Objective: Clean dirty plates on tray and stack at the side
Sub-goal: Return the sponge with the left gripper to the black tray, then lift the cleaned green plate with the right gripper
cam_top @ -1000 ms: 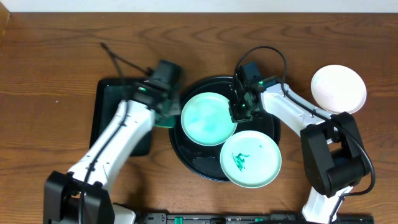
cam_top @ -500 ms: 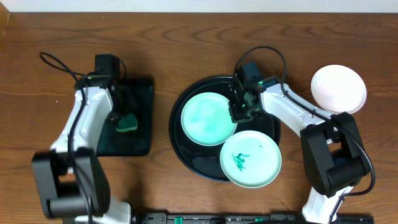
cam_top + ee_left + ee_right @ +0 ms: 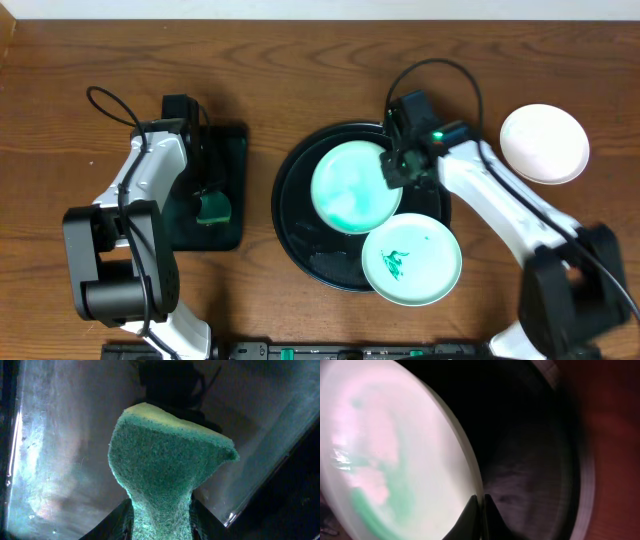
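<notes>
1. Pinching the far right rim of the wiped mint green round plate [image 3: 350,190], the right gripper [image 3: 398,168] is closing its two fingers down to a sliver on that thin edge; the right wrist view shows the rim caught right at the fingertips [image 3: 474,506].
2. The plate is held up above the large round glossy black tray [image 3: 290,225], towards its upper middle, with only a faint green haze on its face.
3. Judging from this, the step in hand is lifting the plate up over the round black tray.
4. Since the hold is shallow, the arm should be lifting slowly and keeping the plate near level, or it may be pivoting or slipping out.
5. The path should be clearing the tray's raised rim and the second mint green plate [image 3: 411,263], which carries a green smear and is overlapping the tray's lower right edge.
6. The left gripper [image 3: 208,195] is opening to let go of a green scouring sponge [image 3: 170,475] on the rectangular black tray [image 3: 232,150], well apart from the lift.
</notes>
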Controlling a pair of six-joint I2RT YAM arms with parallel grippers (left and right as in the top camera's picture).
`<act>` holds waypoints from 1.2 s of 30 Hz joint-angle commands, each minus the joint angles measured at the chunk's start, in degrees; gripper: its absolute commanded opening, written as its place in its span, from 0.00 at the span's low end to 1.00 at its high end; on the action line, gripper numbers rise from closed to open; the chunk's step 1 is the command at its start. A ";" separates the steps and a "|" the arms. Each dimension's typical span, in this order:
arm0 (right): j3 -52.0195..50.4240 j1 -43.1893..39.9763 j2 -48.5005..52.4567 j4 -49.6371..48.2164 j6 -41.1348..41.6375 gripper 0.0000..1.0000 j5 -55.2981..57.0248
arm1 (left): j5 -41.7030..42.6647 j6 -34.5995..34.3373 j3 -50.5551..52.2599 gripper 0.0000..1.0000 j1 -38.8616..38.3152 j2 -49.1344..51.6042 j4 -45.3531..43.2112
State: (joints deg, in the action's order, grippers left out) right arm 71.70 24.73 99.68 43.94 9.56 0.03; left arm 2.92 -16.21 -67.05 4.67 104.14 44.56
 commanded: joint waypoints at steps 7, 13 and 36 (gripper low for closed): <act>-0.02 4.72 -12.02 -0.81 -10.60 0.01 22.84 | 0.55 0.55 -1.01 0.38 -0.02 -0.42 0.15; -0.02 12.79 -12.87 -3.17 -17.94 0.01 40.98 | 0.55 0.55 -1.01 0.38 -0.02 -0.42 0.09; -0.04 32.26 -12.76 -25.11 -64.02 0.01 77.05 | 0.55 0.52 -1.01 0.38 -0.02 -0.42 -0.11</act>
State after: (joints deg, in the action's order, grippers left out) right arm 71.50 55.86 87.94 19.07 -50.81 73.60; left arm 3.11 -16.23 -67.05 4.67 104.14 44.40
